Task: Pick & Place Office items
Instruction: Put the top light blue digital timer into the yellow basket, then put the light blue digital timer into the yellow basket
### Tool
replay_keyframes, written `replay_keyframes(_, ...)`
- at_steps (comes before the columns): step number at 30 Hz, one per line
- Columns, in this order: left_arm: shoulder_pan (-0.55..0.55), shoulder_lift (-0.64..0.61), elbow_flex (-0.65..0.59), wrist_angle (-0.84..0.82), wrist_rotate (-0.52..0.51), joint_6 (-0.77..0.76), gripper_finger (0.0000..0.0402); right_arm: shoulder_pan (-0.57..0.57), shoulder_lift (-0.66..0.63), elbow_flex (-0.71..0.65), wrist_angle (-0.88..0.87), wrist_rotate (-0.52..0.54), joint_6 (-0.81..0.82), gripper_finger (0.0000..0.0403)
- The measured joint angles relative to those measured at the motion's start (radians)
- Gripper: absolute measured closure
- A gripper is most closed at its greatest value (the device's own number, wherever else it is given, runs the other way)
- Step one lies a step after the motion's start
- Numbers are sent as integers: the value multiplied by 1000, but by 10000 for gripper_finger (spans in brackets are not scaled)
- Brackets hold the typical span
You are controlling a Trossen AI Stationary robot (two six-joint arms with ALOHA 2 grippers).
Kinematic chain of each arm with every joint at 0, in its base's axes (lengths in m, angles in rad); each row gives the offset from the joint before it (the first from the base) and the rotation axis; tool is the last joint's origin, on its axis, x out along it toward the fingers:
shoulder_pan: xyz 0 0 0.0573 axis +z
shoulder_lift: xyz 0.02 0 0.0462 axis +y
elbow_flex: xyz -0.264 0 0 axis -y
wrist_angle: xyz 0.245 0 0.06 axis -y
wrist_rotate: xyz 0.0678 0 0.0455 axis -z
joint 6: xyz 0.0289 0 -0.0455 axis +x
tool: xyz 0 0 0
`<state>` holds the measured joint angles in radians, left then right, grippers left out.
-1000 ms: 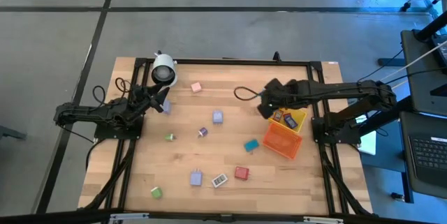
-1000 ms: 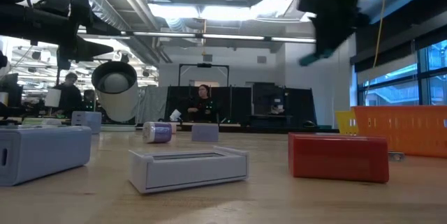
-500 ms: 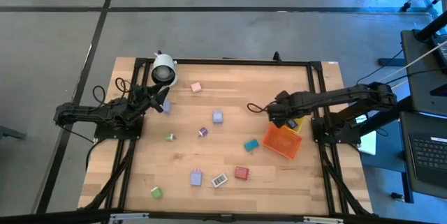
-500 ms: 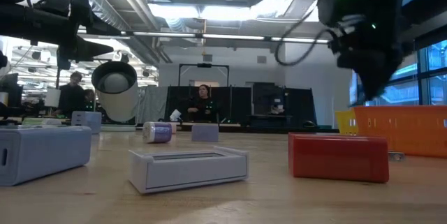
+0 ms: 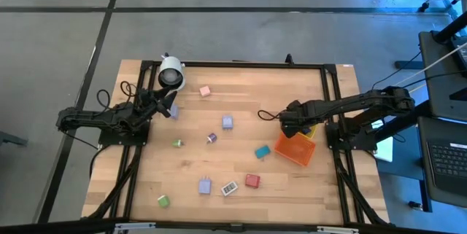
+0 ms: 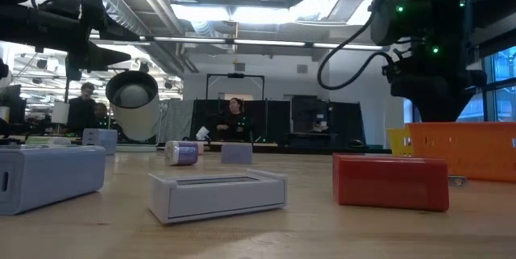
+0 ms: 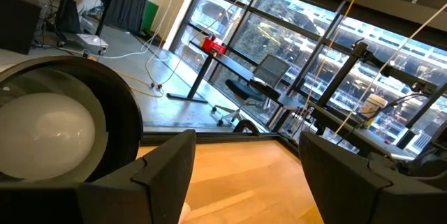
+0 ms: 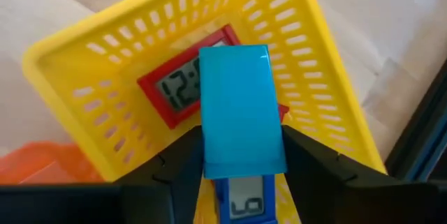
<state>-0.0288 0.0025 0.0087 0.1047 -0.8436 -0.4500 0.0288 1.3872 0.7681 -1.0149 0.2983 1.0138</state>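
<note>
while cyan block [image 8: 242, 109] hangs over yellow bin [image 8: 314, 63].

So it's a light wood-plank table [image 5: 241, 95] with a black frame around it. Loads of tiny stuff scattered on top: pink block [image 5: 205, 90] up at 12, lavender block [image 5: 228, 122] near the middle, a small purple piece [image 5: 211, 138] and a green piece [image 5: 177, 143] just below it. Teal block [image 5: 262, 151] toward 4. Down at 6: lavender piece [image 5: 205, 186], white piece [image 5: 229, 188], red block [image 5: 252, 181], green block [image 5: 163, 200] at 7. White cylinder [image 5: 171, 72] at 10, orange bin [image 5: 295, 148] and yellow bin [image 5: 309, 126] at 3.
</note>
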Motion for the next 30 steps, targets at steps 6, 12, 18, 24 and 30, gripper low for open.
replay_keyframes(6, 0, 0, 0, 0, 0, 0, 150, 0, 0, 7, -3, 23, 0, 179)
replay_keyframes(12, 0, 0, 0, 0, 0, 0, 150, -1, 0, 64, -18, 25, 0, 143)
replay_keyframes(18, 0, 0, 0, 0, 0, 0, 150, -4, 0, 164, -18, 110, -34, 129)
replay_keyframes(24, 0, 0, 0, 0, 0, 0, 150, -4, 0, 192, 200, 250, -61, 133)
replay_keyframes(30, 0, 0, 0, 0, 0, 0, 150, -17, 26, 192, 473, 288, -117, 133)
